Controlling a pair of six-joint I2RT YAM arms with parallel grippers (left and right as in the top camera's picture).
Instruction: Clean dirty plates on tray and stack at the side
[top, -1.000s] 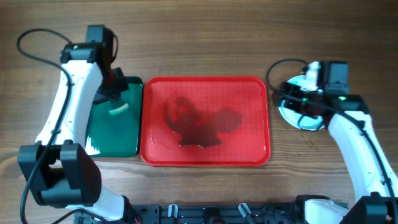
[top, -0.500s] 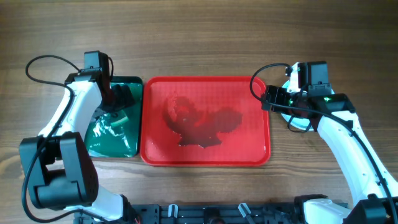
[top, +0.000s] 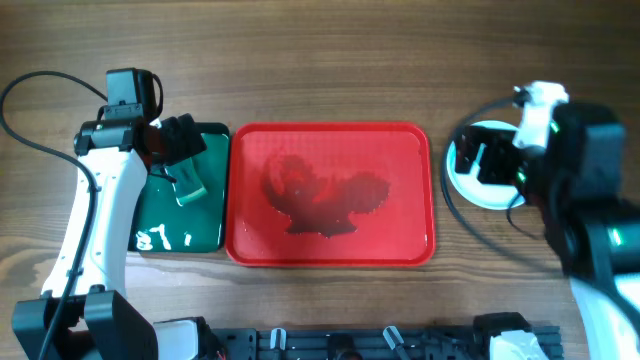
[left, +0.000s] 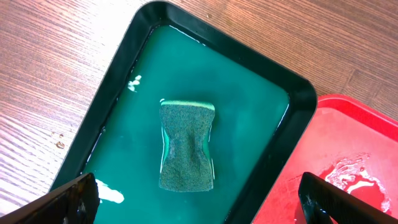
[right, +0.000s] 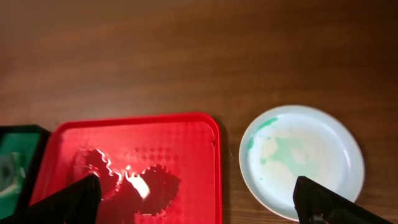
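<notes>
Just right of the large red rectangular plastic tray (top: 400, 150), bare of crockery but for a dark wet patch, the round white plates (right: 303, 160) sit on the wooden table (top: 330, 60). The top face shows a teal-green smear; how many are stacked cannot be told. The right gripper (right: 199, 202), fingers spread wide and holding nothing, hangs high over the stack, making the right arm much the nearer. From its wrist camera the plate lies ahead and to the right. Across the table, the left gripper (left: 202, 202), likewise spread and empty, hovers above the green rectangular sponge (left: 186, 146). The sponge lies in the small dark green tray (left: 249, 93), its long axis running straight away between the fingers.
</notes>
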